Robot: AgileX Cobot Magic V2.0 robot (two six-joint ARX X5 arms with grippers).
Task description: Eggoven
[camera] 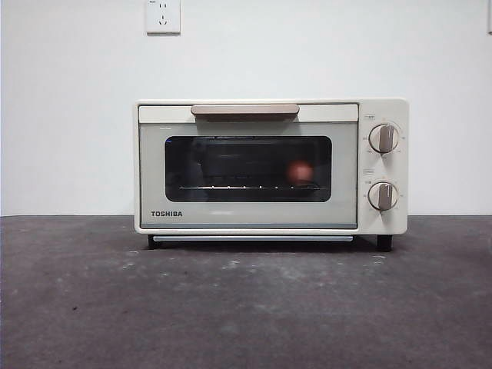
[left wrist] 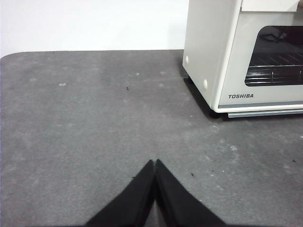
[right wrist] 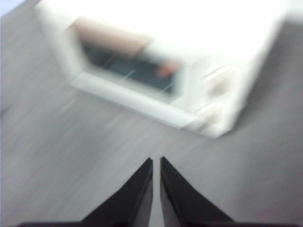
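The cream TOSHIBA oven [camera: 270, 165] stands at the back of the table with its dark glass door closed under the tan handle [camera: 244, 111]. Through the glass the reddish-brown egg [camera: 300, 172] rests on the rack at the right side. My left gripper [left wrist: 155, 163] is shut and empty over the dark table, off to the oven's [left wrist: 241, 52] left side. In the blurred right wrist view my right gripper [right wrist: 156, 161] is shut on nothing, well back from the oven [right wrist: 156, 71], where the egg [right wrist: 166, 69] shows as a reddish smear. Neither gripper appears in the front view.
Two knobs [camera: 383, 138] sit on the oven's right panel. A wall socket [camera: 163, 15] is on the white wall behind. The grey table [camera: 246, 307] stretches in front of the oven.
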